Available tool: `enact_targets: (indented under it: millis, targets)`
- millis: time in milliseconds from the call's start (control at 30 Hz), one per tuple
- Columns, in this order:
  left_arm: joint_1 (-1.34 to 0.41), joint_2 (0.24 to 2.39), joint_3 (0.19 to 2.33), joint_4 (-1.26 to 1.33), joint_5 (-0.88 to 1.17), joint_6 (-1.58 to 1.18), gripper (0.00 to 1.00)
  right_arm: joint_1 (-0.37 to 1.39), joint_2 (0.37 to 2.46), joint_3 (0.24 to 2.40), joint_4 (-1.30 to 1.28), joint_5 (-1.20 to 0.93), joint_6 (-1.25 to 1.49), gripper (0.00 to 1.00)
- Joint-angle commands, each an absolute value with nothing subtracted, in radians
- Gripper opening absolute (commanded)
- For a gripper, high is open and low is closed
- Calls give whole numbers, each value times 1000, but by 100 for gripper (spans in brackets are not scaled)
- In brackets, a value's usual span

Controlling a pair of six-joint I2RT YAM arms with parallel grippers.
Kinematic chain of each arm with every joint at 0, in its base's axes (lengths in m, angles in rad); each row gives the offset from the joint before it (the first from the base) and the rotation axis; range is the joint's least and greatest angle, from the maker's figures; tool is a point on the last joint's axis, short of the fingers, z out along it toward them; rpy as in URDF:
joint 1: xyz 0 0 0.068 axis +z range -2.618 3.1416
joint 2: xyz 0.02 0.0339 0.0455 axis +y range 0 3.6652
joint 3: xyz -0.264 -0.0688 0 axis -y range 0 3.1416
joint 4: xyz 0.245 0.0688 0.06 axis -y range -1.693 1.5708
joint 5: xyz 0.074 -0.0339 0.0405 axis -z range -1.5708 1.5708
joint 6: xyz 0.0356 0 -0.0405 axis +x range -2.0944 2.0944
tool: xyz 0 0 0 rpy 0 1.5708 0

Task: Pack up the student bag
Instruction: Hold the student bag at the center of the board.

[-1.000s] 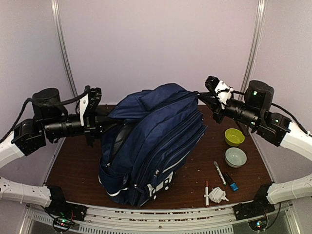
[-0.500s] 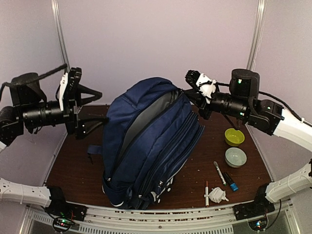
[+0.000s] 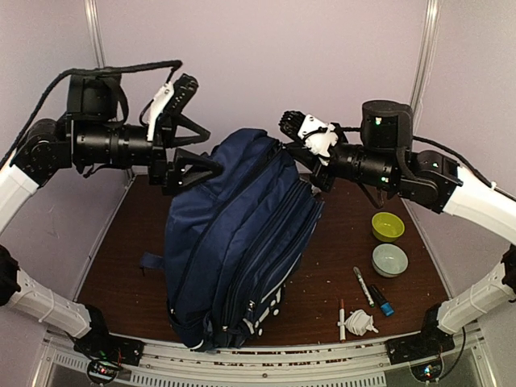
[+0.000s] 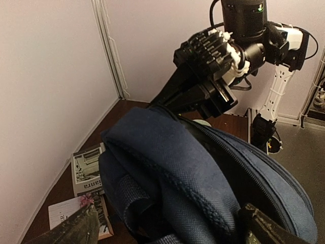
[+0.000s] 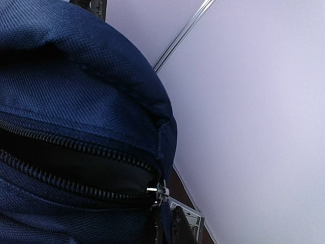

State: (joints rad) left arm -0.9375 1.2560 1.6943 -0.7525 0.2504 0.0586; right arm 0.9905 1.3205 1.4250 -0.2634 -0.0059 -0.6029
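The student bag [image 3: 242, 234], large and navy blue, stands tilted on the table with its top toward the back. My left gripper [image 3: 211, 153] is open at the bag's top left; in the left wrist view its fingers [image 4: 71, 231] stand wide apart on either side of the bag's top fold [image 4: 172, 168] without closing on it. My right gripper [image 3: 284, 147] is shut at the bag's top right. In the right wrist view its fingertips [image 5: 170, 226] pinch the fabric pull just below the zip slider [image 5: 161, 190]. The zip [image 5: 76, 168] gapes open a little, dark inside.
On the right of the table are a yellow-green bowl [image 3: 388, 226], a grey bowl [image 3: 389, 260], two markers [image 3: 363, 284], a red pen [image 3: 342, 316] and a white cord bundle [image 3: 363, 322]. Two booklets [image 4: 86, 168] lie behind the bag by the back wall.
My left gripper opened, let go of the bag, then rose and swung right to its top. My right gripper pulled the top leftward; the bag stands more upright and its opening has narrowed.
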Motion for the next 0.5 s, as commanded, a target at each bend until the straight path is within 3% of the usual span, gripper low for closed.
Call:
enact_targets:
  millis: [0,100,467]
  targets:
    - [-944,1292,1735,-803,169,103,96,1007,1315,1499,-157,8,-609,0]
    - [-943,1324,1752,-835,115,114,93,1012,1312,1499,-154,4,-607,0]
    - [-943,1417,1748,-826,299,84,98,1012,1312,1502,-158,28,-619,0]
